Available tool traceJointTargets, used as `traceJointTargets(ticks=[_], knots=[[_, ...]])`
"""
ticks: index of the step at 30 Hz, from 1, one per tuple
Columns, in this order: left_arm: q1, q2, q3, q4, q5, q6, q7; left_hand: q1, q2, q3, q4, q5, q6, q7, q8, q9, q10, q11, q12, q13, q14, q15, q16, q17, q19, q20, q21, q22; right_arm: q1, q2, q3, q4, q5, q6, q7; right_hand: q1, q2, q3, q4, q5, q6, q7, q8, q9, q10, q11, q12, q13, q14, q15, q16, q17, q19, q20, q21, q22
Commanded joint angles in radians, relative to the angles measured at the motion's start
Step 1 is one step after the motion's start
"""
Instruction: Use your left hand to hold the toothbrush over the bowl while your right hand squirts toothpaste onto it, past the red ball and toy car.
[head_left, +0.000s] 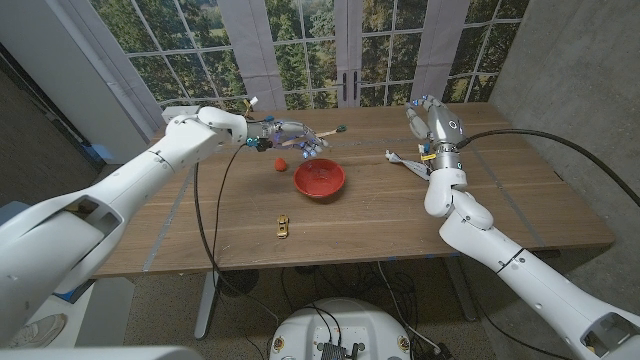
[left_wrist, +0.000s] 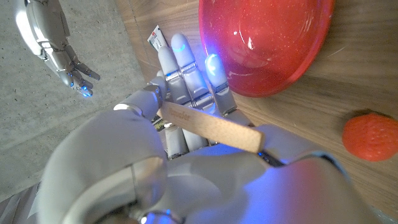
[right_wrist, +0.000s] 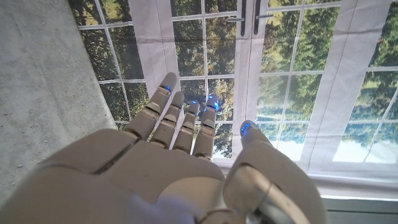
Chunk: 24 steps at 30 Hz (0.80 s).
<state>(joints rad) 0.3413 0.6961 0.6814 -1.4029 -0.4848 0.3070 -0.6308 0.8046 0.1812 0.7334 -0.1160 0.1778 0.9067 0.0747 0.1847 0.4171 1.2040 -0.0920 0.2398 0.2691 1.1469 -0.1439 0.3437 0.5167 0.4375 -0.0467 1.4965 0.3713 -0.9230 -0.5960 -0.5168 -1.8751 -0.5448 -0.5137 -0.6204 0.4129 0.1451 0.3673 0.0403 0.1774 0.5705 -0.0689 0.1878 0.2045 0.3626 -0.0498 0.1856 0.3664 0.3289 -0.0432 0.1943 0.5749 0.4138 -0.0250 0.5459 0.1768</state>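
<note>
My left hand (head_left: 291, 138) grips a wooden toothbrush (head_left: 330, 130), its dark head pointing toward the table's middle. The hand hangs behind and to the left of the red bowl (head_left: 319, 179). In the left wrist view the handle (left_wrist: 211, 127) lies across my fingers (left_wrist: 186, 68), with the bowl (left_wrist: 267, 43) just beyond them. The red ball (head_left: 280, 163) sits left of the bowl, under the hand. The yellow toy car (head_left: 282, 227) stands nearer the front edge. The toothpaste tube (head_left: 405, 160) lies on the table. My right hand (head_left: 432, 118) is raised above it, fingers (right_wrist: 180, 118) spread, holding nothing.
The wooden table (head_left: 520, 215) ends at windows behind and a grey wall at the right. A black cable (head_left: 205, 225) hangs from my left arm across the table's left part. The ball (left_wrist: 371, 137) lies close beside the bowl.
</note>
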Motion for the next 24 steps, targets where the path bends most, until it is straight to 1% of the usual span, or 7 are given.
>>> traceJointTargets(ticks=[1, 6, 10, 12, 17, 20, 24], knots=[[-0.043, -0.036, 0.049, 0.035, 0.055, 0.006, -0.031, -0.014, -0.001, 0.039, 0.041, 0.006, 0.0, -0.004, 0.006, -0.001, -0.075, -0.074, -0.006, -0.004, -0.066, -0.078, -0.005, -0.006, -0.014, -0.071, -0.012, -0.015, -0.058, -0.024, 0.042, -0.063, 0.095, 0.105, -0.079, -0.009, 0.005, 0.0, -0.001, -0.001, 0.001, 0.007, 0.006, 0.0, 0.02, 0.003, 0.012, -0.002, 0.013, -0.07, 0.01, 0.001, 0.004, 0.004, -0.002, 0.002], [-0.058, -0.052, 0.071, 0.046, 0.081, 0.007, -0.036, -0.02, -0.005, 0.042, 0.035, 0.005, 0.0, 0.007, 0.006, -0.007, -0.076, -0.066, -0.004, -0.008, -0.069, -0.075, -0.01, -0.012, -0.021, -0.061, -0.024, -0.033, -0.076, -0.038, 0.052, -0.084, 0.098, 0.125, -0.09, -0.012, 0.006, -0.002, -0.003, -0.001, 0.0, 0.005, 0.007, 0.0, 0.021, 0.002, 0.012, -0.005, 0.018, -0.073, 0.015, 0.0, 0.003, 0.003, -0.004, 0.002], [-0.066, -0.063, 0.082, 0.054, 0.093, 0.004, -0.043, -0.031, -0.003, 0.045, 0.038, 0.005, -0.006, -0.001, 0.005, -0.013, -0.07, -0.074, 0.0, -0.011, -0.069, -0.075, -0.016, -0.021, -0.012, -0.067, -0.029, -0.049, -0.103, -0.048, 0.076, -0.125, 0.135, 0.126, -0.062, -0.015, 0.005, -0.003, -0.005, -0.001, 0.002, 0.008, 0.008, 0.0, 0.027, 0.009, 0.014, -0.009, 0.02, -0.072, 0.018, -0.002, 0.004, 0.005, -0.005, 0.003], [-0.073, -0.065, 0.091, 0.051, 0.107, 0.002, -0.046, -0.034, -0.002, 0.046, 0.039, 0.004, -0.006, -0.006, 0.005, -0.015, -0.07, -0.079, 0.0, -0.013, -0.063, -0.077, -0.017, -0.025, -0.007, -0.07, -0.029, -0.055, -0.117, -0.053, 0.08, -0.143, 0.134, 0.132, -0.067, -0.017, 0.006, -0.004, -0.006, -0.001, 0.0, 0.013, 0.008, -0.001, 0.027, 0.01, 0.014, -0.011, 0.02, -0.07, 0.019, -0.002, 0.004, 0.005, -0.005, 0.003], [-0.085, -0.082, 0.107, 0.06, 0.128, 0.001, -0.048, -0.036, -0.003, 0.048, 0.031, 0.004, -0.004, -0.004, 0.006, -0.02, -0.074, -0.08, 0.0, -0.017, -0.052, -0.082, -0.015, -0.03, 0.005, -0.075, -0.028, -0.065, -0.141, -0.065, 0.086, -0.171, 0.122, 0.165, -0.084, -0.018, 0.003, -0.005, -0.008, -0.001, -0.002, 0.013, 0.008, -0.001, 0.03, 0.012, 0.015, -0.013, 0.019, -0.07, 0.02, -0.003, 0.003, 0.007, -0.007, 0.003], [-0.09, -0.093, 0.115, 0.072, 0.136, -0.001, -0.05, -0.036, -0.006, 0.048, 0.021, 0.004, -0.006, -0.006, 0.005, -0.026, -0.084, -0.062, -0.004, -0.02, -0.043, -0.082, -0.012, -0.031, 0.008, -0.072, -0.027, -0.074, -0.147, -0.065, 0.092, -0.18, 0.123, 0.169, -0.079, -0.019, 0.002, -0.006, -0.01, -0.001, -0.002, 0.013, 0.008, -0.001, 0.032, 0.014, 0.016, -0.014, 0.019, -0.069, 0.021, -0.004, 0.003, 0.007, -0.008, 0.003], [-0.094, -0.101, 0.125, 0.072, 0.152, 0.003, -0.043, -0.036, -0.006, 0.046, 0.014, 0.003, -0.008, -0.006, 0.004, -0.031, -0.083, -0.059, -0.003, -0.022, -0.04, -0.079, -0.01, -0.032, 0.007, -0.07, -0.026, -0.079, -0.157, -0.064, 0.107, -0.192, 0.145, 0.176, -0.062, -0.02, 0.001, -0.007, -0.012, -0.001, -0.005, 0.015, 0.008, -0.001, 0.033, 0.014, 0.016, -0.016, 0.019, -0.066, 0.021, -0.005, 0.002, 0.009, -0.009, 0.004]])
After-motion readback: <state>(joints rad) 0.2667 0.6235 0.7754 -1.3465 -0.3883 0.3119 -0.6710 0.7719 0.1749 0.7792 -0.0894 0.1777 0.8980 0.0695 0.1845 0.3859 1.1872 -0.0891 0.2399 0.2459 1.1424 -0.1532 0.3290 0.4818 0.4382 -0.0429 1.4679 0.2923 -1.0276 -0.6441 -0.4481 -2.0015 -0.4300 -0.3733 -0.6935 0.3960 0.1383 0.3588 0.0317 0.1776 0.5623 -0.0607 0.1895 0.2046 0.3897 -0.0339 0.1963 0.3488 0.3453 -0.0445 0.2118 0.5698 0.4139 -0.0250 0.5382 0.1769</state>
